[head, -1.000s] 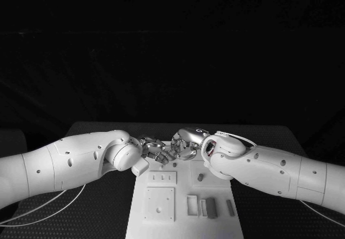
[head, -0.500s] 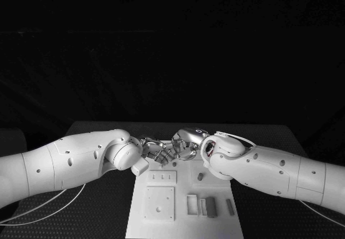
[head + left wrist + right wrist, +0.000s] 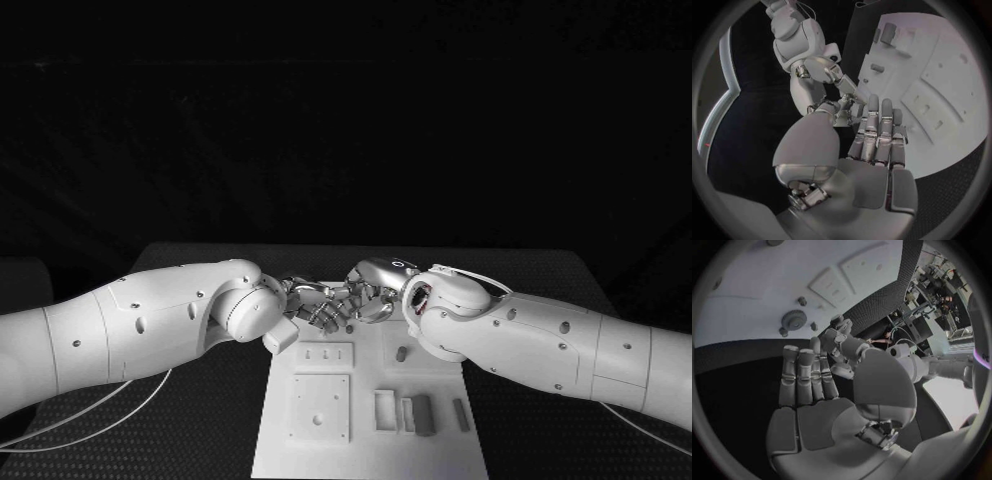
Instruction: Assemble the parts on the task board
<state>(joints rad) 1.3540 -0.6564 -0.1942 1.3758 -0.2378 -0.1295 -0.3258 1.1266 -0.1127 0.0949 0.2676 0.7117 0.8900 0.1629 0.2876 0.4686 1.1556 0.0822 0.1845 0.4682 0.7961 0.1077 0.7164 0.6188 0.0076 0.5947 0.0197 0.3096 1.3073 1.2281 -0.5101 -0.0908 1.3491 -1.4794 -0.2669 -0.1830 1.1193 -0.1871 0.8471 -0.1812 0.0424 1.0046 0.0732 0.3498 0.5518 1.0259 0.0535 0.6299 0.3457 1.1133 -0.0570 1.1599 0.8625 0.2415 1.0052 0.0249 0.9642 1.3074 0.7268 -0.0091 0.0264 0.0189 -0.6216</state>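
The white task board (image 3: 368,445) lies lengthwise before me. Both hands meet over its far end. My left hand (image 3: 317,303) and right hand (image 3: 379,283) touch at the fingertips. In the left wrist view the left hand (image 3: 873,145) has straight fingers laid side by side, and a finger of the right hand (image 3: 820,70) reaches down to their tips. The right hand (image 3: 811,390) likewise has straight fingers, with the left hand's fingers (image 3: 839,335) just beyond them. Whether a small part sits between the touching fingertips is hidden. Grey parts lie at the board's near right.
On the board are a square plate (image 3: 320,408), a smaller slotted plate (image 3: 326,355) and a small peg (image 3: 401,353). A gear (image 3: 794,319) and small pegs (image 3: 802,301) sit at the far end under the hands. Black table (image 3: 548,280) surrounds the board.
The left hand's fingers have shifted slightly toward the right hand. Both arms and the board's parts stay where they were.
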